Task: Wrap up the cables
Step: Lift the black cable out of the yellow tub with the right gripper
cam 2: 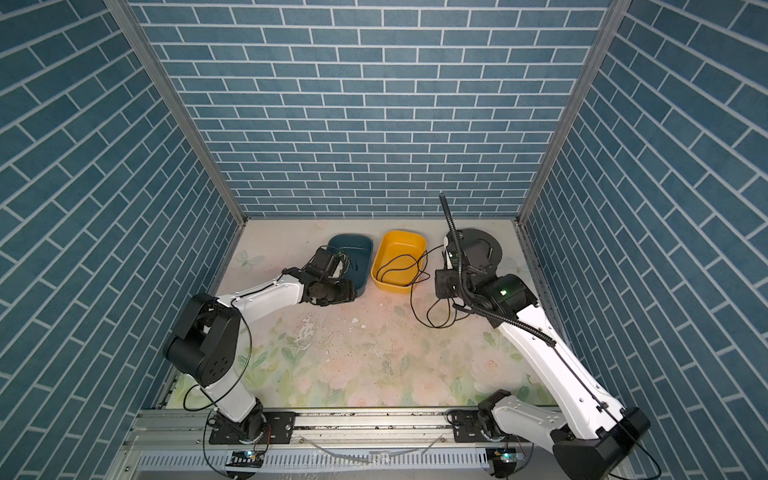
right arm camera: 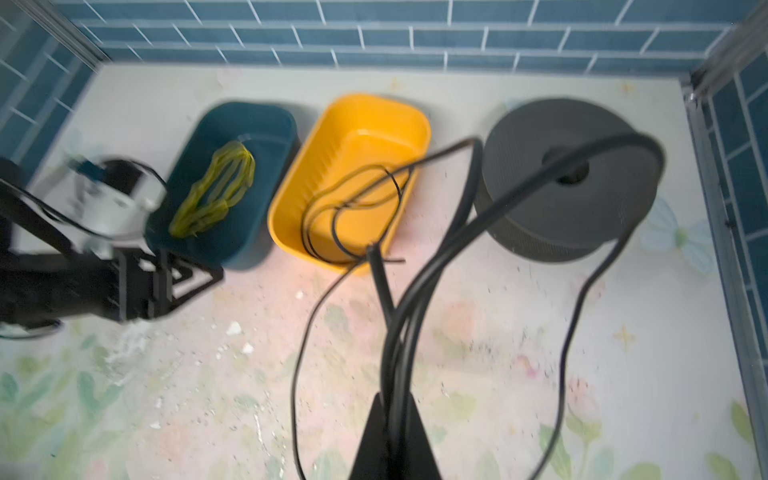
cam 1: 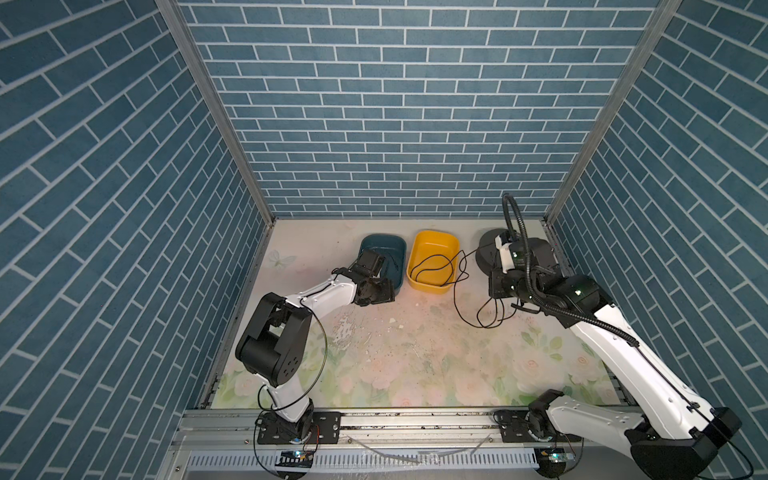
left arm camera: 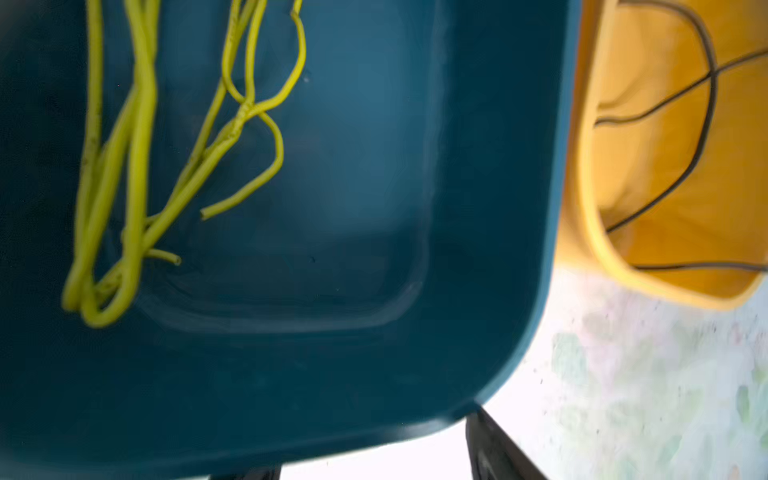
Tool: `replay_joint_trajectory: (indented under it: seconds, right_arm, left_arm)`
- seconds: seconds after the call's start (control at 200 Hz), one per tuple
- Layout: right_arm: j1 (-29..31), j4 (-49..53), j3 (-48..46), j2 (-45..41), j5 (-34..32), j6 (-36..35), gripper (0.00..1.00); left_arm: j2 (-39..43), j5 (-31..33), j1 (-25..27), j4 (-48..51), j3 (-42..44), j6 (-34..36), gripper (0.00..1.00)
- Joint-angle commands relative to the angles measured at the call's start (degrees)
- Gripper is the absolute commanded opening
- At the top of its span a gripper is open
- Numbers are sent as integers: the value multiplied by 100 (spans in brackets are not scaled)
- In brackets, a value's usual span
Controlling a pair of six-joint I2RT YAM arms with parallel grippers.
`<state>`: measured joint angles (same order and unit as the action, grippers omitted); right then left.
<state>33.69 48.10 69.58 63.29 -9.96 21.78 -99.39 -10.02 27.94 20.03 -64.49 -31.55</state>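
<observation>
Several strands of cable [right arm camera: 473,178] sit pinched in my closed right claw [right arm camera: 392,415]; the rest runs left into the yellow bin [cam 1: 428,289]. My left claw [cam 1: 384,291], jaws apart and empty, hovers at the blue bin [left arm camera: 498,249].

Thin yellow strand bundle [left arm camera: 139,166]: cut off at frame edge.
Thin black flexible cord [right arm camera: 397,340]: blurred near lens, runs off frame edge.
</observation>
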Motion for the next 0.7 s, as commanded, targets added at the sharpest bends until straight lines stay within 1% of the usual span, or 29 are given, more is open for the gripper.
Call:
replay_joint_trajectory:
  seconds: [0.0,0.085,0.19,0.35,0.46,0.505,0.57,0.615,0.69]
  right_arm:
    - [8,-188,-700,-18,-180,362,0]
    - [-20,-470,-1106,173,-203,412,0]
    - [-109,-690,-1377,555,-353,491,0]
    - [-313,-1063,-1688,1067,-132,631,0]
    - [-454,-1101,-1793,1329,-77,737,0]
    - [-498,-1131,-1831,1361,-36,756,4]
    - [-554,-1183,-1893,1334,35,775,15]
    - [-578,-1206,-1908,1285,89,773,21]
    - [-583,-1220,-1879,1153,228,732,40]
  left_arm:
    - [-130,149,-60,55,-349,234,70]
    - [-121,141,-60,124,-438,265,70]
    - [39,88,-59,171,-375,278,71]
    - [355,44,-61,511,-292,537,76]
    - [559,-9,-61,755,-236,650,78]
    - [668,-16,-60,798,-185,667,78]
    - [823,-3,-61,829,-87,690,78]
    - [922,-21,-61,861,-35,715,78]
    - [1062,-96,-61,896,48,772,78]
